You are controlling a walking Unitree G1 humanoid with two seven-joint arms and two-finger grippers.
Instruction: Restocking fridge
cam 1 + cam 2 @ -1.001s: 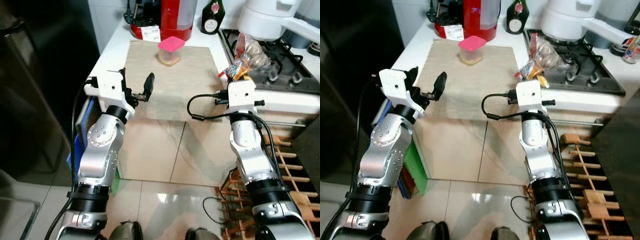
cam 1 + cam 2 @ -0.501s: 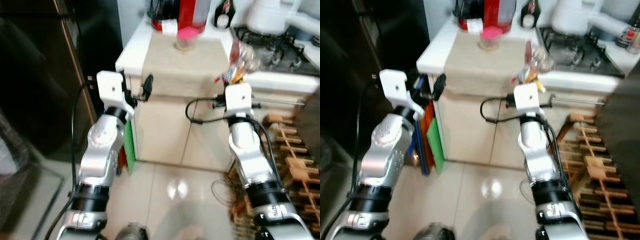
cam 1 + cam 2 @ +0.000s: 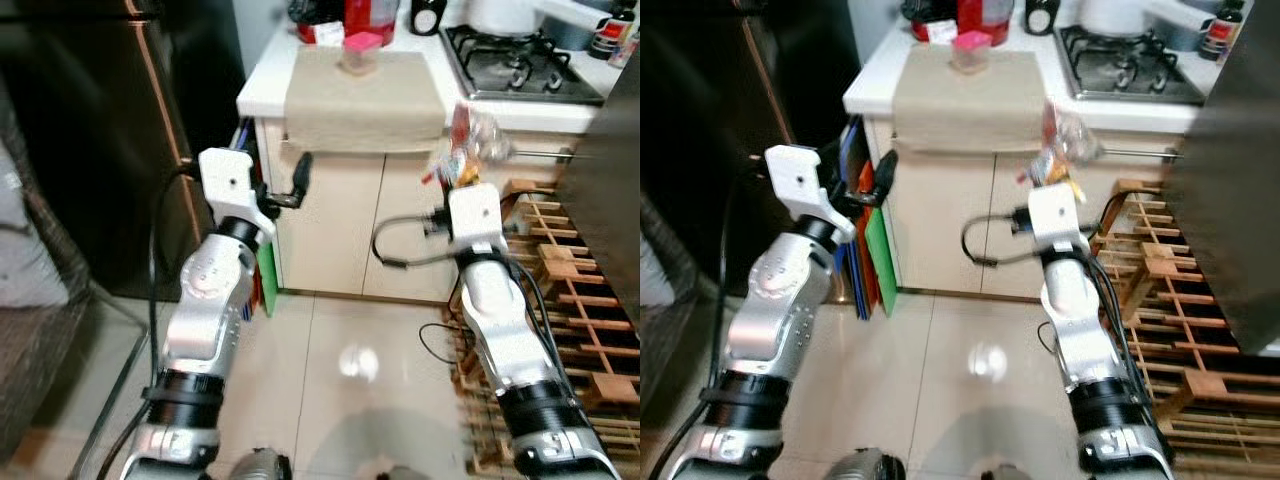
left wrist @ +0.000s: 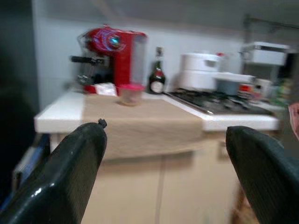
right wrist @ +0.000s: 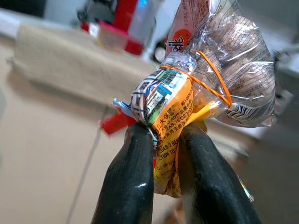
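1. Grippers are both raised in front of the robot, which faces a cream kitchen cabinet [image 3: 350, 225] from a short way back across pale floor tiles [image 3: 330, 390]
2. Right gripper [image 5: 161, 149] is clenched on the bunched neck of a clear plastic snack bag [image 5: 219, 70]; the bag, tied with an orange rubber band [image 5: 212, 74], stands up above the fingers [image 5: 128, 186] and holds round brown lumps. From the head it shows at about 1 o'clock, before the cabinet front [image 3: 462, 150]
3. Left gripper [image 3: 280, 180] is released, its two black fingers [image 4: 65, 177] well apart with nothing between them, at about 11 o'clock
4. Worktop [image 3: 270, 80] lies toward 12 o'clock, covered by a beige cloth [image 3: 365, 100] that hangs over the front edge
5. Pink-lidded container [image 3: 361, 52] sits on the cloth at its far end; behind it are a red coffee machine [image 4: 112, 53] and a dark bottle [image 4: 157, 79]
6. Gas hob [image 3: 515, 65] is on the worktop toward 1 o'clock
7. Dark fridge [image 3: 110, 140] stands at 10 o'clock, beside the cabinet; coloured boards [image 3: 872, 250] lean in the gap between them
8. Wooden rack [image 3: 575, 300] lies low at 3 o'clock, possibly a wine rack
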